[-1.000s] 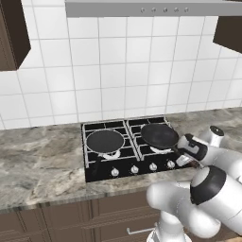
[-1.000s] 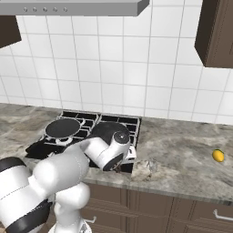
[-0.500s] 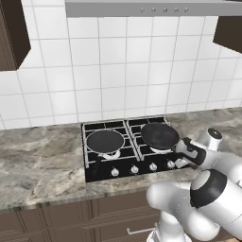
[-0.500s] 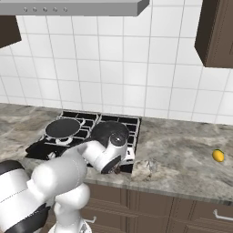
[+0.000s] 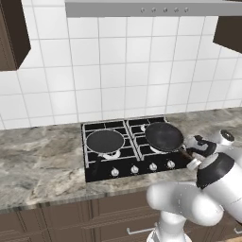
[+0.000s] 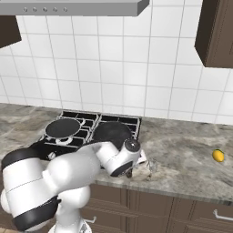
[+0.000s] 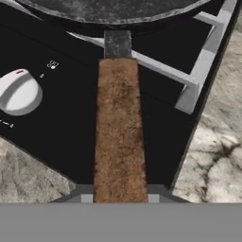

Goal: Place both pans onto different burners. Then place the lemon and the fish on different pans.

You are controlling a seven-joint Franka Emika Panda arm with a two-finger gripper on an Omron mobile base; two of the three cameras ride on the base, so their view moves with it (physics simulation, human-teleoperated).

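Observation:
Two black pans sit on the black cooktop [image 5: 94,171]. One pan [image 5: 105,141] [image 6: 63,128] covers the back left burner. The other pan [image 5: 164,136] [image 6: 113,133] lies over the right burners. My gripper [image 5: 191,153] [image 7: 120,196] is shut on this pan's brown handle [image 7: 119,132], low at the cooktop's right edge. The pan's rim [image 7: 113,9] fills the top of the hand view. The yellow lemon [image 6: 218,155] lies on the counter far to the right. A small grey shape, likely the fish [image 6: 152,165], lies just right of the cooktop, partly behind my arm.
Silver knobs [image 5: 134,169] [image 7: 19,92] line the cooktop's front. The marble counter [image 6: 186,150] runs to both sides. A tiled wall stands behind, with a hood [image 5: 142,8] overhead and dark cabinets [image 6: 218,32] at the upper corners.
My hand has shifted a little to the right and lower, still gripping the handle. The right pan has slid slightly right with it. The left pan has not moved.

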